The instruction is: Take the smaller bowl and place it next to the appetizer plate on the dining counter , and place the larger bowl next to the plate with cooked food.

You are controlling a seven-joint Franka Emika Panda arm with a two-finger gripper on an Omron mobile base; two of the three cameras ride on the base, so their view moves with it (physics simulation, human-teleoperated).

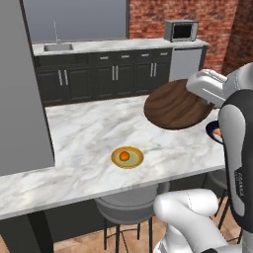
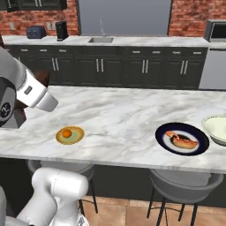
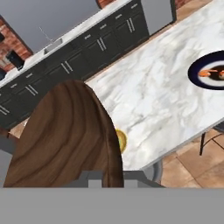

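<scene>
So my gripper point(image 3: 101, 177) is clamped nearly together on the rim of the smaller bowl point(image 3: 65, 135), the brown wood held up in the air above the dining counter point(image 1: 89, 133), not touching it. Left to right in the left base view: the appetizer plate point(image 1: 127, 157) with its orange ball sits near the front edge, then the smaller bowl hangs tilted up and to the right of it, well apart, then a sliver of the plate with cooked food point(image 1: 213, 131) peeks out behind my arm. Right base view gives what that one lacks: the whole dark plate on the marble and, just beside it at the right edge, the larger bowl point(image 2: 216, 129), resting on the counter; my wrist hides most of the wooden bowl there. Hand view looks past the bowl's grain down at the yellow plate's edge and the dark plate at far right.
</scene>
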